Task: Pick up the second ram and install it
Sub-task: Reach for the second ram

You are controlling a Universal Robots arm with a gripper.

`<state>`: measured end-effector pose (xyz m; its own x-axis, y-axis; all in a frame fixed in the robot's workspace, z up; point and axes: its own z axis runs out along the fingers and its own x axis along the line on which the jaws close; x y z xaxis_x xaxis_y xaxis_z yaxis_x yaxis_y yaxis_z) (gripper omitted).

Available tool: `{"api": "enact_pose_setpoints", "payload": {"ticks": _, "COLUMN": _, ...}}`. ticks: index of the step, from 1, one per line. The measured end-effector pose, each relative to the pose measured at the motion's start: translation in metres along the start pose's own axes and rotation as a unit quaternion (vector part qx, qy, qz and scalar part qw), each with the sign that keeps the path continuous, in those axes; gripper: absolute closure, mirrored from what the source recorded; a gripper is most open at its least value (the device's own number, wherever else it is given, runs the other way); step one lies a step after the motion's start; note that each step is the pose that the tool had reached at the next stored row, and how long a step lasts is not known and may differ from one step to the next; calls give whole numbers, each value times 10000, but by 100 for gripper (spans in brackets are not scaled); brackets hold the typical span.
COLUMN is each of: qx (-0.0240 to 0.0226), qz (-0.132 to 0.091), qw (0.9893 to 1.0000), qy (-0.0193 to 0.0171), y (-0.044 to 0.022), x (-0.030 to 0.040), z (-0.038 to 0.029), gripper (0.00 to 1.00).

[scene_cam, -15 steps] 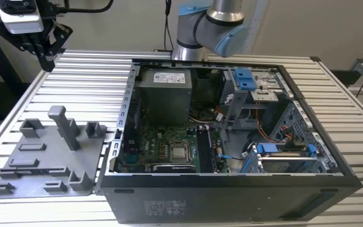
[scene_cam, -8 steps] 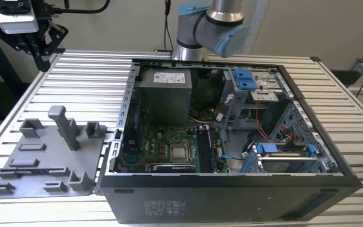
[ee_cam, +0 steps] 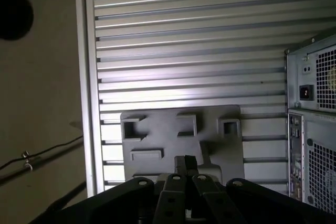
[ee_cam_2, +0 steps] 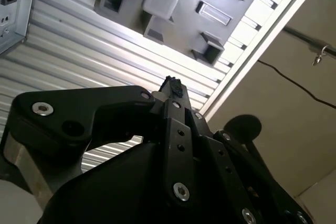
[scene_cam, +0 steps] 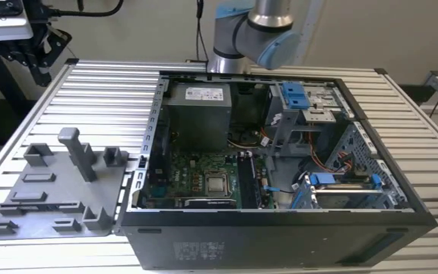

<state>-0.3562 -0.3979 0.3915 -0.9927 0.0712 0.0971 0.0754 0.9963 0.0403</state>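
Note:
My gripper (ee_cam_2: 173,84) hangs high above the table, and in both wrist views its fingertips (ee_cam: 185,161) are pressed together with nothing between them. Far below them lies the grey tray (ee_cam: 157,139) with its blocks and pockets; a thin dark stick lies on it in the exterior view (scene_cam: 52,197). Inside the open computer case (scene_cam: 280,228), long dark boards stand on edge in the memory slots (scene_cam: 246,178) just right of the processor (scene_cam: 217,184). I take the stick on the tray to be the second ram. The arm (scene_cam: 253,34) rises behind the case.
The case's back panel with its power socket (ee_cam: 306,93) lies beside the tray. The ribbed metal table (scene_cam: 105,97) ends in an edge rail (ee_cam: 88,77), with floor and a cable beyond. A black stand (scene_cam: 21,40) is at the exterior view's far left.

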Motion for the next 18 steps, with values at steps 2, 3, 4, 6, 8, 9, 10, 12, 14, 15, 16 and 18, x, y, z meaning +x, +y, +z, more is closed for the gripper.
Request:
{"api": "enact_pose_setpoints", "payload": {"ticks": 2, "qx": 0, "qz": 0, "qw": 10000, "qy": 3, "y": -5, "x": 59, "z": 6, "gripper": 89}}
{"api": "enact_pose_setpoints", "payload": {"ticks": 3, "qx": 0, "qz": 0, "qw": 10000, "qy": 3, "y": -7, "x": 91, "z": 9, "gripper": 89}}
{"api": "enact_pose_setpoints", "payload": {"ticks": 4, "qx": 0, "qz": 0, "qw": 10000, "qy": 3, "y": -10, "x": 123, "z": 12, "gripper": 89}}
{"api": "enact_pose_setpoints", "payload": {"ticks": 6, "qx": 0, "qz": 0, "qw": 10000, "qy": 1, "y": -15, "x": 194, "z": 19, "gripper": 89}}
{"api": "enact_pose_setpoints", "payload": {"ticks": 8, "qx": 0, "qz": 0, "qw": 10000, "qy": -2, "y": -20, "x": 265, "z": 25, "gripper": 89}}
{"api": "enact_pose_setpoints", "payload": {"ticks": 9, "qx": 0, "qz": -1, "qw": 10000, "qy": -7, "y": -23, "x": 297, "z": 28, "gripper": 89}}
{"api": "enact_pose_setpoints", "payload": {"ticks": 10, "qx": -1, "qz": -3, "qw": 10000, "qy": -17, "y": -24, "x": 319, "z": 30, "gripper": 89}}
{"api": "enact_pose_setpoints", "payload": {"ticks": 12, "qx": -2, "qz": -14, "qw": 10000, "qy": -46, "y": -28, "x": 358, "z": 35, "gripper": 89}}
{"api": "enact_pose_setpoints", "payload": {"ticks": 14, "qx": -3, "qz": -27, "qw": 10000, "qy": -92, "y": -30, "x": 389, "z": 40, "gripper": 89}}
{"api": "enact_pose_setpoints", "payload": {"ticks": 15, "qx": -4, "qz": -36, "qw": 9999, "qy": -117, "y": -31, "x": 400, "z": 41, "gripper": 89}}
{"api": "enact_pose_setpoints", "payload": {"ticks": 16, "qx": -4, "qz": -49, "qw": 9999, "qy": -140, "y": -31, "x": 409, "z": 43, "gripper": 89}}
{"api": "enact_pose_setpoints", "payload": {"ticks": 18, "qx": -2, "qz": -75, "qw": 9998, "qy": -159, "y": -33, "x": 422, "z": 45, "gripper": 89}}
